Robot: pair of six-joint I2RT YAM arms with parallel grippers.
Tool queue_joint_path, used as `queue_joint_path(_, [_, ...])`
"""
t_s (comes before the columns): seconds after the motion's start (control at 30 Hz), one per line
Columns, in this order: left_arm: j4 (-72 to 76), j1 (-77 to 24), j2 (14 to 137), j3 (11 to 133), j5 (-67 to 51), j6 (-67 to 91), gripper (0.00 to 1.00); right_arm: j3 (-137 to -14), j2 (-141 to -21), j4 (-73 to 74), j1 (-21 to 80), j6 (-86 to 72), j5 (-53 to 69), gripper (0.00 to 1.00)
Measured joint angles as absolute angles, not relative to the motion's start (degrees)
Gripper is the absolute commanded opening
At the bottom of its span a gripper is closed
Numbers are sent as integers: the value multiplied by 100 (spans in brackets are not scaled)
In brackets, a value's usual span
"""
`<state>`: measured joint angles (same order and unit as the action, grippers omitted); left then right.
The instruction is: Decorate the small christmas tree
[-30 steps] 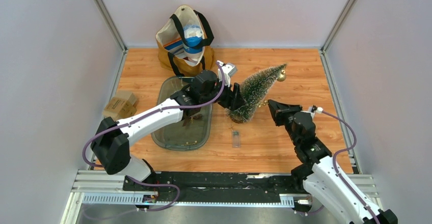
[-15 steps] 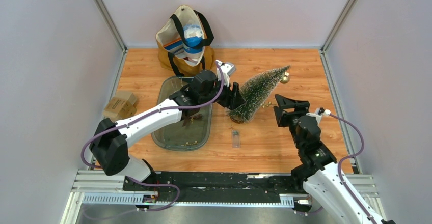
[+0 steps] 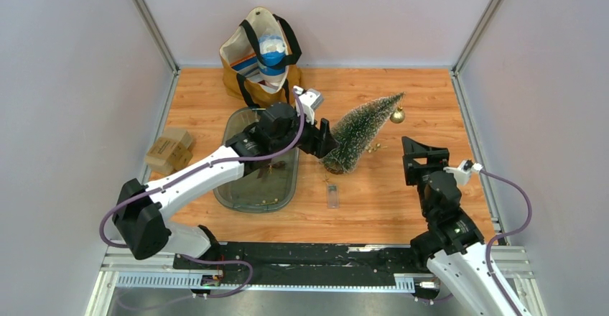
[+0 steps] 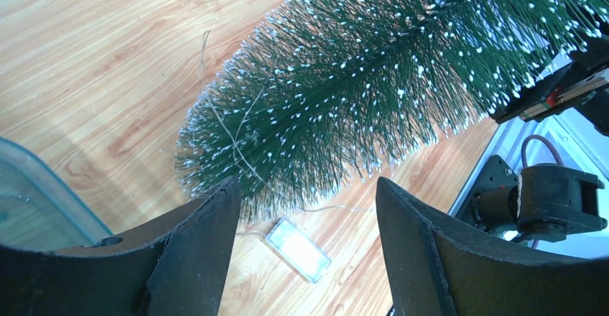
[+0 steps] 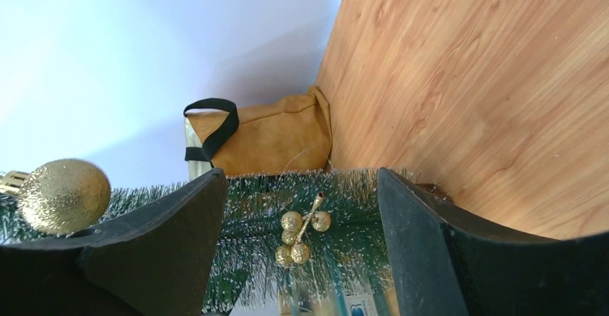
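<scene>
The small frosted green christmas tree (image 3: 361,131) stands mid-table, its tip leaning toward the back right. A gold bauble (image 3: 396,115) hangs near the tip and also shows in the right wrist view (image 5: 63,195). A sprig of gold berries (image 5: 301,237) sits in the branches (image 5: 251,219). My left gripper (image 3: 327,142) is open at the tree's left side near its base. In its wrist view the foliage (image 4: 373,79) lies just beyond the open gripper (image 4: 305,208). My right gripper (image 3: 424,154) is open and empty, apart from the tree on the right; its wrist view shows the gripper (image 5: 301,176) facing the sprig.
A clear tray (image 3: 248,187) lies left of the tree, under the left arm. A mustard tote bag (image 3: 262,57) with goods stands at the back. A cardboard box (image 3: 169,151) rests at the left wall. A small clear battery box (image 3: 332,195) lies on the wood before the tree.
My right gripper opened and drew back from the tree toward the near right, leaving the gold sprig in the branches. My left gripper slid slightly left, off the tree, jaws a little wider.
</scene>
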<state>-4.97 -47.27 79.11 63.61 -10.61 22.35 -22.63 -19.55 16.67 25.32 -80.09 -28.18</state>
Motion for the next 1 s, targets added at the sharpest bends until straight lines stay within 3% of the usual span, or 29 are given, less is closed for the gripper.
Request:
queue_joint_path(0.57, [-1588, -4652, 6495, 5778, 215, 2010, 82, -3433, -1868, 3087, 2453, -6222, -2965, 83])
queue_joint_path(1.0, [-3260, -3787, 5896, 4897, 429, 2025, 76, -3454, -1398, 4171, 2456, -5843, -2497, 81])
